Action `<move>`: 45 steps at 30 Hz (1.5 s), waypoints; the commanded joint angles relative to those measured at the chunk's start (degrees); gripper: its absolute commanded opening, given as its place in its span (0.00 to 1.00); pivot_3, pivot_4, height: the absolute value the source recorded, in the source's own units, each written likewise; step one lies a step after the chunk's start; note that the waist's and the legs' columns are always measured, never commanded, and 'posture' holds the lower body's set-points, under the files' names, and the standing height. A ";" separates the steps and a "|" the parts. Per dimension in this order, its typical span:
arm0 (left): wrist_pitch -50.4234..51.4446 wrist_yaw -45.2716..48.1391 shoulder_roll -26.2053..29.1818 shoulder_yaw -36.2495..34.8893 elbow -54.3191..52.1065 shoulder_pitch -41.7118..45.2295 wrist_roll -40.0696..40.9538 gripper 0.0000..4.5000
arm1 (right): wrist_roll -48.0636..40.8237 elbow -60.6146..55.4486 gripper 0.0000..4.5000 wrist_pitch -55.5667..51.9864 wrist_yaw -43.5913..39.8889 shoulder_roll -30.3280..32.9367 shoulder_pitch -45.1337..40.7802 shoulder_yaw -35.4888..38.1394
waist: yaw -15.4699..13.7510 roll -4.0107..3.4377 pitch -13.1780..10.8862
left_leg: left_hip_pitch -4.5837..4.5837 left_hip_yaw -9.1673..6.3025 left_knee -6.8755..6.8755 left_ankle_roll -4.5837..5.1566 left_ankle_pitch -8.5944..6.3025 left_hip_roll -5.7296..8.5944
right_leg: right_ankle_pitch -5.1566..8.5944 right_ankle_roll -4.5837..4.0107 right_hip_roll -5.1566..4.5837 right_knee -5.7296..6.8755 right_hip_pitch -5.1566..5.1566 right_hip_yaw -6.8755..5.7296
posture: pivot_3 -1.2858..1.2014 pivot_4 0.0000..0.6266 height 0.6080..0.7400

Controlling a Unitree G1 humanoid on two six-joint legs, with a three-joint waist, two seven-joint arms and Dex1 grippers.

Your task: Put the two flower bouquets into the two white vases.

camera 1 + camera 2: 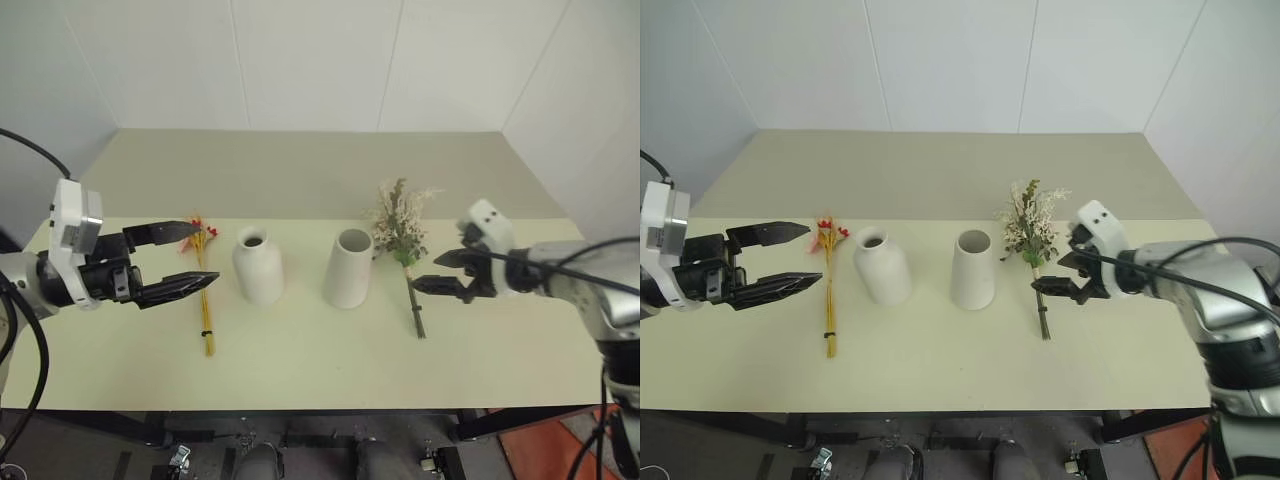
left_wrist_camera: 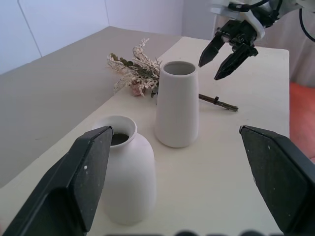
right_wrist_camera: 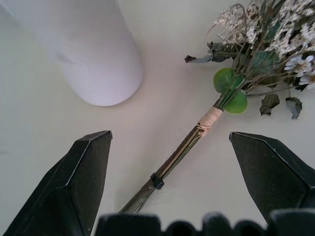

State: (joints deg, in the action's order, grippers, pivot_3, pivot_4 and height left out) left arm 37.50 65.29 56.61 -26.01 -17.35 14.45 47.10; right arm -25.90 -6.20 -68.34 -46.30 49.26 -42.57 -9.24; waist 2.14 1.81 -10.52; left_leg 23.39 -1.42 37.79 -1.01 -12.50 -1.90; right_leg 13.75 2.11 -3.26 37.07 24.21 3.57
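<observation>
On the pale green table (image 1: 300,360) the matte white bottle-shaped vase (image 1: 258,265) and the matte white tapered vase with a wide mouth (image 1: 349,268) stand side by side. The thin bundle of yellow-orange stalks with red-pink blooms (image 1: 204,290) lies left of them, the bushy cream-and-green bouquet (image 1: 402,240) right. The left end effector (image 1: 185,258) is spread wide and empty beside the thin bundle, and the right end effector (image 1: 440,272) is wide and empty over the bushy bouquet's stem.

My right arm's jaws (image 1: 1064,276) gape over the green stem of the bushy cream dried-flower spray (image 1: 1032,232) lying on the pale counter (image 1: 940,350).
</observation>
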 commanded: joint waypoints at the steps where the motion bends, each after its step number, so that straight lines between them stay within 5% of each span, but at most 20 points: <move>1: -1.74 0.34 0.17 -0.02 0.07 0.78 -0.25 1.00 | 4.92 7.57 1.00 -3.33 3.25 -3.70 -5.40 -6.58 | 0.14 0.00 0.00 | 0.02 0.00 0.00 0.00 0.00 0.00 | 0.00 0.00 0.00 0.03 0.03 0.00 | 0.52 0.24 1.00; 7: -1.96 -0.53 -0.59 -0.68 -1.17 -0.20 0.23 1.00 | 11.51 26.60 1.00 0.87 9.11 -14.53 -13.01 -8.78 | 0.56 0.02 0.01 | 0.08 0.00 -0.02 0.00 0.00 0.02 | -0.02 -0.01 -0.01 0.03 0.09 0.00 | 0.52 0.24 1.00; 12: -1.95 -1.25 -0.53 -2.05 -2.54 -2.12 0.79 1.00 | 15.63 36.51 0.65 5.34 12.91 -19.16 -17.06 -7.29 | 0.61 0.05 0.03 | -0.06 0.00 -0.02 0.00 0.00 -0.03 | -0.07 -0.03 0.04 0.04 -0.01 0.00 | 0.52 0.24 1.00; 20: -1.89 -1.83 -0.36 -3.33 -3.73 -3.87 1.32 1.00 | 16.27 31.03 0.05 3.80 14.00 -17.34 -15.38 -2.37 | 0.51 0.04 0.03 | -0.01 0.00 -0.02 0.00 0.00 -0.03 | -0.07 -0.03 0.03 0.05 0.05 0.00 | 0.52 0.24 1.00; 28: -2.18 -0.90 0.09 -1.45 -1.96 -1.86 0.81 1.00 | 8.93 11.65 0.05 20.21 26.56 -24.96 -7.97 24.35 | 0.45 0.02 0.02 | 0.09 0.00 -0.05 0.00 0.00 -0.02 | -0.08 -0.02 0.02 0.05 0.12 -0.01 | 0.52 0.24 1.00; 31: -2.18 0.07 0.36 0.18 -0.55 -0.10 0.40 1.00 | -2.42 4.17 0.05 22.41 26.13 -31.65 -10.68 33.30 | 0.75 0.00 0.00 | 0.04 0.00 -0.06 0.00 0.00 -0.04 | -0.10 0.00 0.05 0.08 0.11 0.04 | 0.52 0.24 1.00; 38: -2.40 1.69 0.91 2.63 2.02 3.13 -0.54 1.00 | -10.88 -3.04 0.05 24.73 29.64 -41.21 -16.44 31.20 | 1.36 -0.03 -0.01 | -0.01 0.00 -0.07 0.00 0.00 -0.08 | -0.11 -0.03 0.08 0.14 0.10 0.03 | 0.52 0.24 1.00; 45: -1.90 1.85 1.36 1.91 1.53 2.98 -0.43 1.00 | -8.68 -4.36 0.05 27.69 26.97 -43.44 -9.18 22.14 | 1.15 -0.03 -0.01 | 0.02 0.00 -0.08 0.00 0.00 -0.06 | -0.12 -0.03 0.05 0.12 0.10 0.01 | 0.52 0.24 1.00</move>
State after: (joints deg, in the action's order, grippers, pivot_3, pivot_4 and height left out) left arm 36.18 66.96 56.83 -22.68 -14.90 17.07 46.57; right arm -34.86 -8.36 -43.58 -18.26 5.23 -51.65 13.74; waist 3.29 1.78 -10.52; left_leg 23.41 -1.42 37.71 -1.01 -12.50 -1.96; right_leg 13.64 2.08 -3.21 37.19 24.31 3.58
